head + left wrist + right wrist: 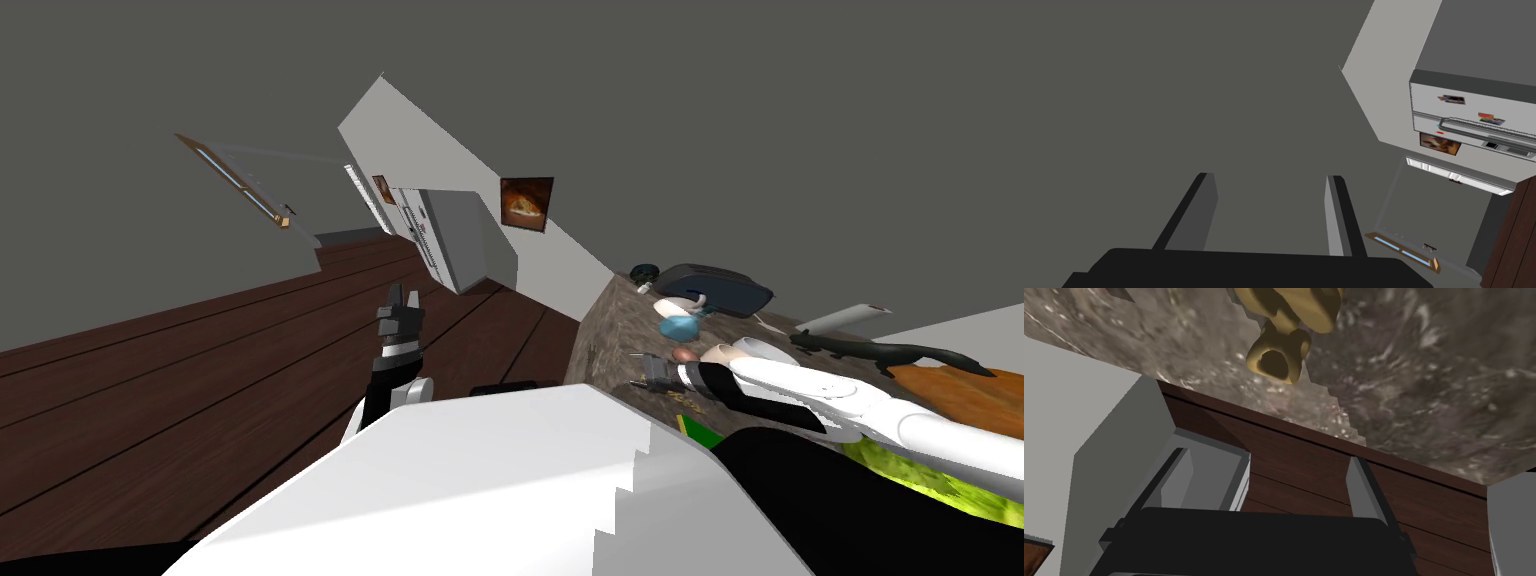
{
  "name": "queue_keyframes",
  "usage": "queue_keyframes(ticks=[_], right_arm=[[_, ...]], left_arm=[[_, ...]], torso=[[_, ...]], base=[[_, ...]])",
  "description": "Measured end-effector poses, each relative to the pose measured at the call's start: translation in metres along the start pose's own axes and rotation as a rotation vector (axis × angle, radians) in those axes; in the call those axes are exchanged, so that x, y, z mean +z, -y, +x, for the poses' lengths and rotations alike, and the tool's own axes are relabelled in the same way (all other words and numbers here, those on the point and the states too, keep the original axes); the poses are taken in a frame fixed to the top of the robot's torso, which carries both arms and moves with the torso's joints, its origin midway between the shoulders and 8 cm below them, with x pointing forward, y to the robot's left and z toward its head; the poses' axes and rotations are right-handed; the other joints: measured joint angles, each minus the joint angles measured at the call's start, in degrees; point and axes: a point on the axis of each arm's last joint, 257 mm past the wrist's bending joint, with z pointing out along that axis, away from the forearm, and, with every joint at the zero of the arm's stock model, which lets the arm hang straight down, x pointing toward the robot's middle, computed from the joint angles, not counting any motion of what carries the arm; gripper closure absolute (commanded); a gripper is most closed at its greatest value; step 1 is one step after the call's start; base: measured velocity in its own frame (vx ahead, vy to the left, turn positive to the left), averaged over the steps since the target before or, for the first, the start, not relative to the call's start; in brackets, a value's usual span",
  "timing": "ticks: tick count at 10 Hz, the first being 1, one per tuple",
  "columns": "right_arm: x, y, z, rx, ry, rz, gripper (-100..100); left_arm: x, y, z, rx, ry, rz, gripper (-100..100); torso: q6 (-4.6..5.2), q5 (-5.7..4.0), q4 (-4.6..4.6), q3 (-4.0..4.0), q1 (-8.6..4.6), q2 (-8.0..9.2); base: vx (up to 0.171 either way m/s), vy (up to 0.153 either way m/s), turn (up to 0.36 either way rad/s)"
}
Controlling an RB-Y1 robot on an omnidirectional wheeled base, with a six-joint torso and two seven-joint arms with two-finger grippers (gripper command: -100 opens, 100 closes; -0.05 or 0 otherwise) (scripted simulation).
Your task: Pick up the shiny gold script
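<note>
Right wrist view: right tool (1269,457) spread wide, nothing pinched, both light grey fingers (1365,488) bare. Gold script (1294,318) lying on the mottled grey-brown stone bench (1424,388), off to one flat side of the tool, clear of both fingers and not between them. Partly cut by the frame edge, with a rounded looped end nearest the tool. Between the fingers just the bench's edge and the dark brown plank floor (1304,463) past it.

Head view: right arm stretched over the bench close to its edge, right tool (640,370) low above the stone top, pointing toward that edge. Gold script there as small gold flecks (688,400) on the stone just beside the tool's wrist, too small to make out the shape. Farther along the bench from the tool: blue lump (680,326), dark case (715,287), black lizard-like figure (865,350). Left tool (402,293) held up over the floor, well apart from the bench and from the right tool.

Left wrist view: left tool (1269,176) spread, two fingers standing apart, nothing pinched or touched.
</note>
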Motion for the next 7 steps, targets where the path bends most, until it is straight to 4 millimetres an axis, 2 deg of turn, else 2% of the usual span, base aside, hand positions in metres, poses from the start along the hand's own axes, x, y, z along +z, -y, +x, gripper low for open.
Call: queue_keyframes(ticks=[1, 3, 7], right_arm=[[-0.002, -0.003, 0.012, -0.013, -0.035, -0.025, -100], [-0.008, -0.007, 0.021, -0.042, -0.079, -0.065, -100], [-0.019, -0.013, 0.052, -0.086, -0.181, -0.144, -100]], left_arm=[[0.0, 0.0, 0.0, 0.0, 0.0, 0.0, 0], [0.0, 0.0, 0.0, 0.0, 0.0, 0.0, 0], [0.0, 0.0, 0.0, 0.0, 0.0, 0.0, 0]], torso=[[0.0, -0.02, 0.01, 0.02, -0.05, 0.03], [0.0, 0.0, 0.01, 0.02, 0.01, 0.02], [0.01, -0.03, 0.01, 0.02, -0.06, 0.02]], base=[[-0.012, -0.048, 0.005], [-0.014, -0.047, -0.001], [-0.009, -0.051, -0.004]])
